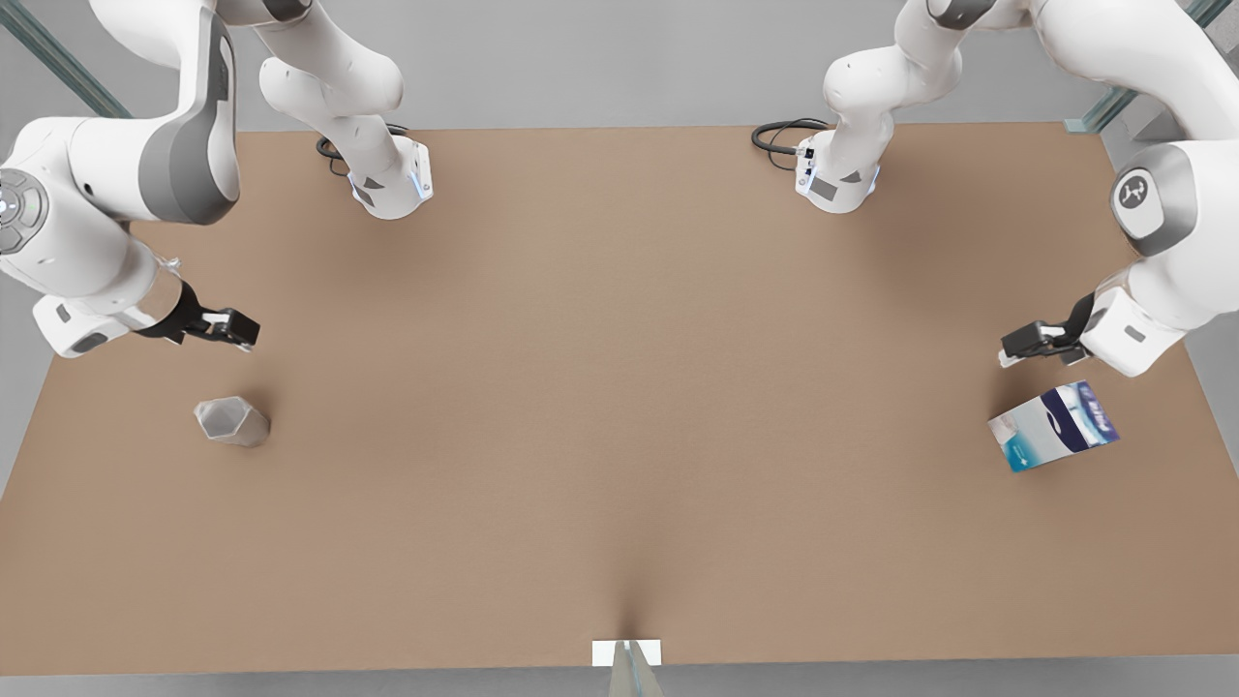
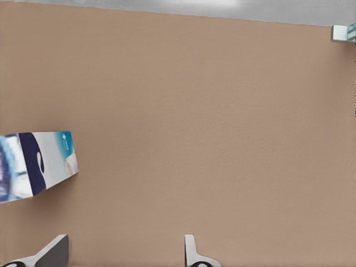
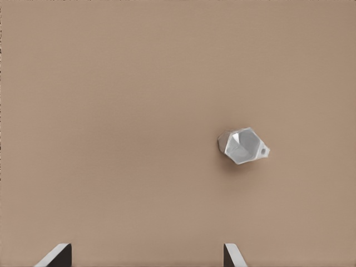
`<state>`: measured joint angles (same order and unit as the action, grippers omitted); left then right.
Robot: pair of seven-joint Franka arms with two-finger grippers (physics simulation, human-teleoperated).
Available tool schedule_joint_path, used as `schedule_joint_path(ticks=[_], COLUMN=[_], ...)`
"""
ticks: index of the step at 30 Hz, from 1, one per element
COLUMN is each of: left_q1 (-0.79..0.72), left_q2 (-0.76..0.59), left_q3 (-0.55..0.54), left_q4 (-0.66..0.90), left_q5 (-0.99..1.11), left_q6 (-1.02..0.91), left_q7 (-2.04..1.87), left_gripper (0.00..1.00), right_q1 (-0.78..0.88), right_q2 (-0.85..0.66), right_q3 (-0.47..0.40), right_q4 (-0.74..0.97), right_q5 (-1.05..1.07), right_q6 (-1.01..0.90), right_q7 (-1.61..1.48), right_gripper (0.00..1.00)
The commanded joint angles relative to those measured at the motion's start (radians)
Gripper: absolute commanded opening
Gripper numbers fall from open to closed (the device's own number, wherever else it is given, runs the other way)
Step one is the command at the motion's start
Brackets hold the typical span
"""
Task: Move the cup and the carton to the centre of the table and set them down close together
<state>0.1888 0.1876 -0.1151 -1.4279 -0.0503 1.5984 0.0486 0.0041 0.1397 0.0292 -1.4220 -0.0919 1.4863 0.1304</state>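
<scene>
Cup (image 1: 232,422) sits near the table's (image 1: 619,407) edge on the front view's left; carton (image 1: 1053,426) near the opposite edge. Right gripper (image 1: 235,331) hangs above the table near the cup, jaws spread, empty. Left gripper (image 1: 1023,347) hangs just beside the carton, jaws spread, empty.

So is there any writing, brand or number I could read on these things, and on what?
The carton: print on its navy and teal panels, too blurred to read.
Arm joint at the front view's right: a small white logo mark, no legible letters.
The cup: plain, no text.
The table: no markings.
Nothing readable on the left pincer or right pincer.
</scene>
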Motion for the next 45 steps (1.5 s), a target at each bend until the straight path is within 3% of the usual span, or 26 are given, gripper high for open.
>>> schedule_joint_path(ticks=[1, 5, 7, 8, 12, 14, 22, 25, 31, 44, 45], left_q1=[0.0, 0.004, 0.006, 0.006, 0.006, 0.006, 0.006, 0.006, 0.006, 0.006, 0.006], left_q2=[0.0, 0.006, 0.012, 0.012, 0.012, 0.018, 0.024, 0.026, 0.029, 0.032, 0.032], left_q3=[0.0, 0.0, 0.003, 0.003, 0.003, 0.003, 0.003, 0.003, 0.003, 0.003, 0.005], left_q4=[0.0, 0.0, 0.0, 0.0, -0.002, -0.002, -0.005, -0.006, -0.008, -0.009, -0.011], left_q5=[0.017, 0.017, 0.017, 0.017, 0.02, 0.02, 0.02, 0.02, 0.02, 0.018, 0.018], left_q6=[0.0, 0.0, 0.002, 0.002, 0.002, 0.002, 0.002, 0.002, -0.002, -0.003, -0.003], left_q7=[0.0, 0.0, 0.0, 0.0, 0.0, 0.0, 0.002, 0.002, 0.002, 0.02, 0.019], left_gripper=[1.0, 1.0, 1.0, 1.0, 1.0, 1.0, 1.0, 1.0, 1.0, 1.0, 1.0], right_q1=[-0.001, -0.01, 0.031, 0.013, -0.133, -0.154, -0.254, -0.279, -0.28, -0.283, -0.285], right_q2=[0.0, 0.02, 0.072, 0.133, 0.133, 0.144, 0.144, 0.231, 0.259, 0.356, 0.365], right_q3=[0.0, -0.002, 0.002, 0.0, -0.002, -0.003, -0.006, -0.006, -0.006, -0.009, -0.011], right_q4=[0.0, -0.009, -0.037, -0.057, -0.472, -0.537, -0.551, -0.479, -0.486, -0.492, -0.494], right_q5=[0.0, 0.021, 0.001, 0.001, -0.029, -0.029, -0.019, 0.01, 0.049, 0.037, 0.037], right_q6=[0.0, 0.008, 0.008, 0.084, 0.597, 0.677, 0.697, 0.72, 0.67, 0.749, 0.747], right_q7=[0.0, 0.04, -0.094, -0.084, -0.091, -0.097, -0.215, -0.357, -0.364, -0.367, -0.365], right_gripper=[1.0, 1.0, 1.0, 1.0, 1.0, 1.0, 1.0, 1.0, 1.0, 1.0, 0.77])
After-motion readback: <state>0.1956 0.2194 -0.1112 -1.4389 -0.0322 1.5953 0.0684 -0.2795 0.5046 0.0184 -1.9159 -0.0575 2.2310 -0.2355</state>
